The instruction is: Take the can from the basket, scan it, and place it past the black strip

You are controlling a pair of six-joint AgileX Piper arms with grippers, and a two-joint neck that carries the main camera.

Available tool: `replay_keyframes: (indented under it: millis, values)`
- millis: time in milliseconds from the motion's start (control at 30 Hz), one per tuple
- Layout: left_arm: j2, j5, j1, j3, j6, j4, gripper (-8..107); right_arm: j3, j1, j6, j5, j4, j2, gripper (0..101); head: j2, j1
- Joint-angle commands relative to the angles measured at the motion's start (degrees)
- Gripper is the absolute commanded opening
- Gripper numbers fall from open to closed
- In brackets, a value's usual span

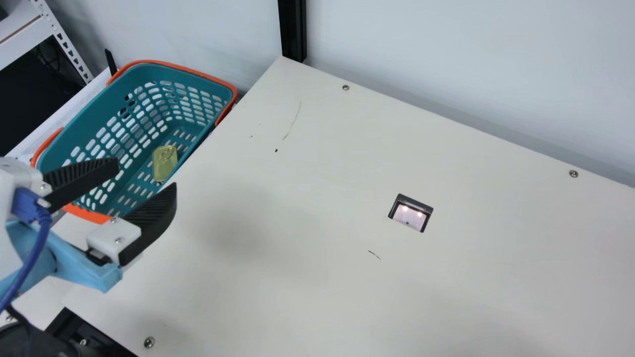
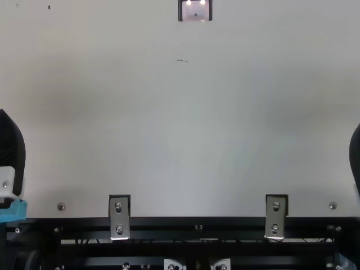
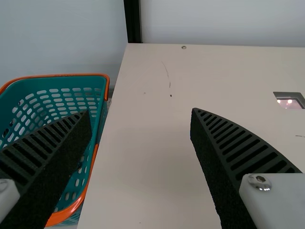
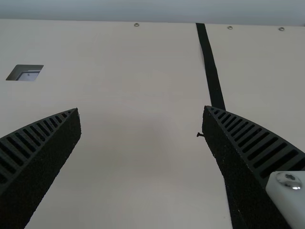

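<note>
A pale wall [image 1: 446, 64] runs behind my cream table [image 1: 297, 277]. Beside the table's edge, on my left side, I have the teal basket [image 1: 149, 62] with its orange rim. From the right wrist view I see the black strip [image 4: 212, 71] running across the table, with the scanner window [image 4: 26, 74] well apart from it. My left gripper [image 1: 147, 176] hangs near the basket in the main view, its two ribbed fingers spread wide with nothing between them. My right gripper [image 2: 355, 154] is at the top view's right edge; its wrist view gives me a wide, unfilled gap too. Smallest is the yellowish can [image 1: 164, 162], lying on the basket's floor close to the table-side wall.
</note>
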Motion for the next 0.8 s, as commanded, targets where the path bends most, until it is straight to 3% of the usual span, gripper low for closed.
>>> replay_keyframes:
  millis: [0, 300, 767]
  values:
    - [0.00, 0.00, 0.00, 0.00, 0.00, 0.00, 90, 0.00, 0.00, 0.00, 0.00, 0.00, 0.00, 101, 0.62, -2.61]
    - [1.86, 1.37, 0.08, -2.35, -1.29, -0.24, 90, 0.00, 0.00, 0.00, 0.00, 0.00, 0.00, 101, 0.62, -2.61]
    - [18.29, 1.31, 4.46, -16.48, -9.13, 4.71, 90, 0.00, 0.00, 0.00, 0.00, 0.00, 0.00, 101, 0.62, -2.61]
